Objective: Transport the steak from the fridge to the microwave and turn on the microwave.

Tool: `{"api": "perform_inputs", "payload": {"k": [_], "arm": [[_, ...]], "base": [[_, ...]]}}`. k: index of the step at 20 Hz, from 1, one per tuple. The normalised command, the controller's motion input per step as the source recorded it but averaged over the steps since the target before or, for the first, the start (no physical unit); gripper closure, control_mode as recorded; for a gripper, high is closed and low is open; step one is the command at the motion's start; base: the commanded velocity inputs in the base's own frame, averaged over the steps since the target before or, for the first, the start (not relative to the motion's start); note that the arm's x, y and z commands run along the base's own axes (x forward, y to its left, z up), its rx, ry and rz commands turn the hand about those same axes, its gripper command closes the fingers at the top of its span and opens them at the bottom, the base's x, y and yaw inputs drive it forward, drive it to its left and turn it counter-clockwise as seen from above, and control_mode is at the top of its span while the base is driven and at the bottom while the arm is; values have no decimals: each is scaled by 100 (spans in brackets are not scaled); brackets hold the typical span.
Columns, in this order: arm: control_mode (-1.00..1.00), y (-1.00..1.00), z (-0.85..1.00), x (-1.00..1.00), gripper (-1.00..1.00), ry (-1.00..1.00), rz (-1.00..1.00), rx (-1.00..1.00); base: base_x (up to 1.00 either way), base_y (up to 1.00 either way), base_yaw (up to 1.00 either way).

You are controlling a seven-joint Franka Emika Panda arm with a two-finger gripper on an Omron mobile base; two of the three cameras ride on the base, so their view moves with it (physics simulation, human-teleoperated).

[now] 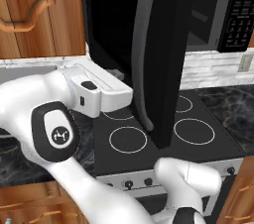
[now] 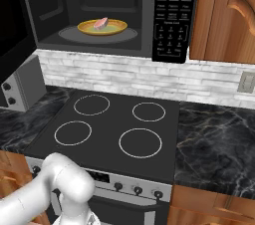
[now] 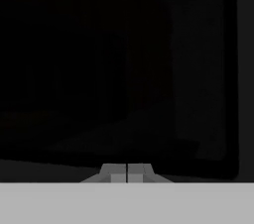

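The microwave hangs above the stove with its door swung wide open. Inside, the pinkish steak lies on a yellow plate on the turntable. My gripper sits low against the dark outer face of the open door, left of its curved grey handle. In the hand view the gripper is shut with nothing between its fingertips, which point at that dark surface from very close. The fridge is out of view.
A black stove top with several ring burners lies under the microwave. A silver toaster oven stands on the dark marble counter to its left. Wooden cabinets flank the microwave.
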Motion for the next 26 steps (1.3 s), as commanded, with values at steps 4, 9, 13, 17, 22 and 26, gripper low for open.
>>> {"api": "perform_inputs", "payload": {"k": [4, 9, 13, 17, 22, 26], "arm": [[-100, -46, 1, 0, 100, -7, 6, -4], [-100, -42, 14, 4, 100, 0, 4, 0], [-100, -44, 15, 13, 100, 0, 4, 0], [-100, -43, 16, 16, 100, 0, 3, 0], [-100, -47, 17, 28, 100, 0, 4, 0], [-100, -38, 9, 41, 100, 0, 4, 0]], "base": [[0, 0, 0], [0, 0, 0], [0, 0, 0], [0, 0, 0], [0, 0, 0], [0, 0, 0]]}}
